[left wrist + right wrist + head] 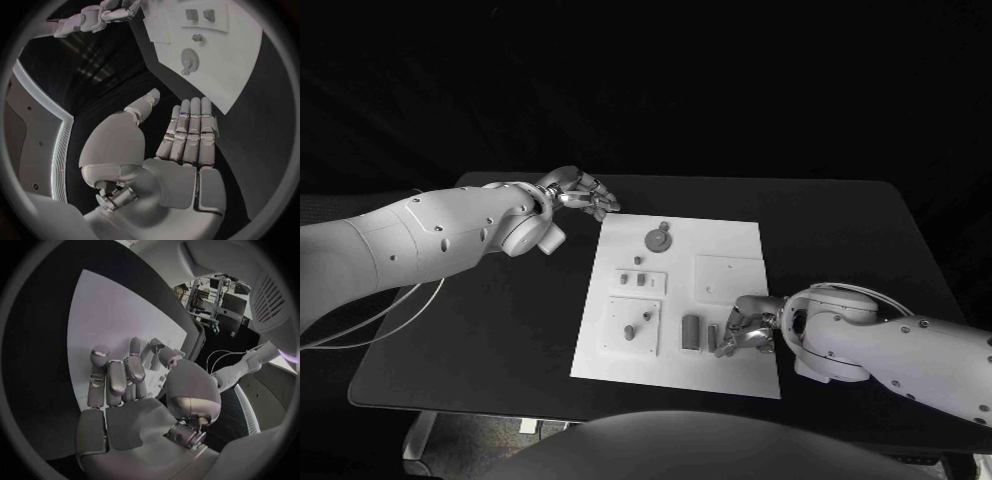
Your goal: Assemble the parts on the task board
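The white task board [733,235] lies in the middle of the black table. On it are a round part [656,240], a small plate with two little pieces [642,282], a square plate [730,278], another plate with parts [633,326], a grey bar [689,332] and a thin piece [714,336]. My right hand [750,328] hovers over the board's near right area, fingers curled down beside the thin piece; its fingers [119,375] bend toward the board [106,315]. They pinch nothing. My left hand [581,192] floats off the far left corner, its fingers [190,130] straight and holding nothing.
Bare black tabletop [488,330] surrounds the board on both sides. The far table edge [733,180] runs behind the board. In the left wrist view the round part [189,61] and the board [250,60] lie beyond my fingers.
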`<state>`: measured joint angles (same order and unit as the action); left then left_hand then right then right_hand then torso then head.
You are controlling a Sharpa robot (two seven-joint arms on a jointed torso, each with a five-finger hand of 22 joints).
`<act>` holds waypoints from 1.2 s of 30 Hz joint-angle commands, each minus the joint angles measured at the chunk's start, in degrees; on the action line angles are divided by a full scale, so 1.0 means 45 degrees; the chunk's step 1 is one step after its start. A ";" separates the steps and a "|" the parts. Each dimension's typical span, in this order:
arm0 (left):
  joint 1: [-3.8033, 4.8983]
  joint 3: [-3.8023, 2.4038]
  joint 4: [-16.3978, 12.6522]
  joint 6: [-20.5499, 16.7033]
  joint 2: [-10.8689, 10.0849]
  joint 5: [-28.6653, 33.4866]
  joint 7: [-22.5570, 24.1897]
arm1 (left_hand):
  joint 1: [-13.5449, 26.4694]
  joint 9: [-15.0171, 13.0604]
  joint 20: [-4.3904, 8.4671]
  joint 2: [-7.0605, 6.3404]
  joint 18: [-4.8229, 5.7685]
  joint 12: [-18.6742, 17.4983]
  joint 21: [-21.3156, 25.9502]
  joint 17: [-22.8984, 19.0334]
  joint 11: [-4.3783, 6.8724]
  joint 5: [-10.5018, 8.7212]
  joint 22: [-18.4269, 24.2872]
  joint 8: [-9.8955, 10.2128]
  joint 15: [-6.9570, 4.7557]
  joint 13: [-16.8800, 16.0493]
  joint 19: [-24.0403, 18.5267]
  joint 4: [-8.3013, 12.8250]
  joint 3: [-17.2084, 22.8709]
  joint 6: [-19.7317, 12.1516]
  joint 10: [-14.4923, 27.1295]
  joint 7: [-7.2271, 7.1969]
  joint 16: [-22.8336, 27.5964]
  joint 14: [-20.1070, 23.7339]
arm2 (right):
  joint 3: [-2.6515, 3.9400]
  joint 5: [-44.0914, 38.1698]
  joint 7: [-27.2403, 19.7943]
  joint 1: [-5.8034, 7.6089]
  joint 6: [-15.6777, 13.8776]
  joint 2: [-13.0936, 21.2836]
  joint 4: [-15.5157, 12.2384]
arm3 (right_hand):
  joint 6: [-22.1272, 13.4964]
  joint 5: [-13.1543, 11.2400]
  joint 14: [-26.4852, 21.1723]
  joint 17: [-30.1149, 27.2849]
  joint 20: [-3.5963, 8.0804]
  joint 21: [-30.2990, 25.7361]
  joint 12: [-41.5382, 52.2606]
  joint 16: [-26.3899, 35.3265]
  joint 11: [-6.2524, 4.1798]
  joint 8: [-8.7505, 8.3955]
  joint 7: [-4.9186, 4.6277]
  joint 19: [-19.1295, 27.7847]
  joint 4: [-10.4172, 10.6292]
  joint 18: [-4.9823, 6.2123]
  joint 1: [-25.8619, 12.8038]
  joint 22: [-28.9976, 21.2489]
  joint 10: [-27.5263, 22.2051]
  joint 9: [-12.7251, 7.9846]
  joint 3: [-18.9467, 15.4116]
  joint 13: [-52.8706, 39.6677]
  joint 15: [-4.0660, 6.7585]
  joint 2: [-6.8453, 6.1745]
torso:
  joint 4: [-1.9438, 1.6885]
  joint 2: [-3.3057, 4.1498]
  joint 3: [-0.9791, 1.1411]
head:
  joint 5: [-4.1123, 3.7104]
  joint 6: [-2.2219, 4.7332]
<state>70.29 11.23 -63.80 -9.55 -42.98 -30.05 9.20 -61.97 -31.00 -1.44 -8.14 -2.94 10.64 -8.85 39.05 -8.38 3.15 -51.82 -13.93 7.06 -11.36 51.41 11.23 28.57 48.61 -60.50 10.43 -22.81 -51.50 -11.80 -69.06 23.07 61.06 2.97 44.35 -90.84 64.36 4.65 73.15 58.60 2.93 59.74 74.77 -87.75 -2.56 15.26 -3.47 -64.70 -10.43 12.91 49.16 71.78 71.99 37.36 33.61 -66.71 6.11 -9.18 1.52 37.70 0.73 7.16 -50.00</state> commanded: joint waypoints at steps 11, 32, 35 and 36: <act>0.0013 -0.0006 -0.0022 0.0128 0.0012 -0.0024 0.0074 | 0.0045 0.0018 -0.0056 0.0036 -0.0209 -0.0048 0.0077 0.0028 -0.0007 -0.0064 -0.0022 -0.0076 0.0077 0.0011 -0.0057 -0.0069 0.0001 0.0114 -0.0096 -0.0009 0.0053 0.0026 | 0.0018 0.0288 -0.0074 -0.0008 -0.0091 0.0041 -0.0099 | 0.0044 0.0005 0.0088 0.0010 -0.0018 -0.0092 0.0011 0.0067 -0.0027 0.0053 -0.0015 -0.0053 0.0156 0.0464 -0.0106 -0.0026 0.0050 0.0000 0.0036 0.0013 0.0009 -0.0109 | 0.0008 0.0000 0.0005 | 0.0009 0.0001; 0.0013 -0.0006 -0.0033 0.0134 0.0007 -0.0025 0.0061 | 0.0041 0.0025 -0.0057 0.0036 -0.0208 -0.0051 0.0081 0.0038 -0.0007 -0.0064 -0.0029 -0.0079 0.0078 0.0012 -0.0058 -0.0069 -0.0002 0.0113 -0.0097 -0.0009 0.0062 0.0026 | 0.0020 -0.0062 0.0008 -0.0008 -0.0155 -0.0125 0.0152 | 0.0049 -0.0012 0.0127 0.0068 0.0005 -0.0078 0.0037 0.0057 -0.0036 0.0059 -0.0007 -0.0044 0.0204 0.0464 -0.0161 -0.0004 0.0076 0.0003 -0.0062 -0.0036 0.0024 0.0433 | 0.0002 0.0003 0.0003 | 0.0001 0.0001; 0.0013 -0.0006 -0.0031 0.0131 0.0012 -0.0025 0.0059 | 0.0041 0.0026 -0.0057 0.0037 -0.0208 -0.0051 0.0082 0.0039 -0.0007 -0.0064 -0.0030 -0.0080 0.0078 0.0012 -0.0058 -0.0070 -0.0002 0.0113 -0.0097 -0.0009 0.0063 0.0026 | 0.0022 -0.0084 0.0035 -0.0008 -0.0067 -0.0207 0.0178 | 0.0046 -0.0011 0.0122 0.0065 0.0011 -0.0073 0.0038 0.0057 -0.0037 0.0059 -0.0006 -0.0031 0.0100 0.0464 -0.0125 0.0008 0.0075 0.0003 -0.0109 -0.0040 0.0025 0.0532 | 0.0004 0.0002 0.0007 | 0.0002 0.0001; 0.0013 -0.0006 -0.0029 0.0133 0.0012 -0.0025 0.0059 | 0.0042 0.0026 -0.0058 0.0037 -0.0208 -0.0051 0.0083 0.0040 -0.0007 -0.0064 -0.0030 -0.0080 0.0078 0.0012 -0.0058 -0.0070 -0.0002 0.0113 -0.0097 -0.0009 0.0064 0.0026 | 0.0022 -0.0120 0.0055 -0.0008 -0.0039 -0.0227 0.0191 | 0.0046 -0.0010 0.0126 0.0074 0.0012 -0.0073 0.0038 0.0056 -0.0037 0.0059 -0.0006 -0.0028 0.0077 0.0464 -0.0118 0.0009 0.0074 0.0003 -0.0119 -0.0042 0.0025 0.0543 | 0.0004 0.0001 0.0009 | -0.0003 0.0001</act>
<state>70.29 11.24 -63.82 -9.52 -43.00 -30.08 9.13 -61.97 -30.96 -1.44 -8.14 -2.93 10.64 -8.85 39.14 -8.38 3.15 -51.87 -13.93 7.06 -11.37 51.41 11.23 28.57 48.61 -60.50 10.43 -22.81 -51.50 -11.70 -68.55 23.13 61.08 2.04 43.51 -90.05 64.43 4.66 73.35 58.87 2.83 59.53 74.77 -87.75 -2.56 15.26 -3.35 -64.78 -9.85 12.92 48.72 71.74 71.99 37.35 33.24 -66.86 6.30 -7.36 1.52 37.70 0.74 7.15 -50.00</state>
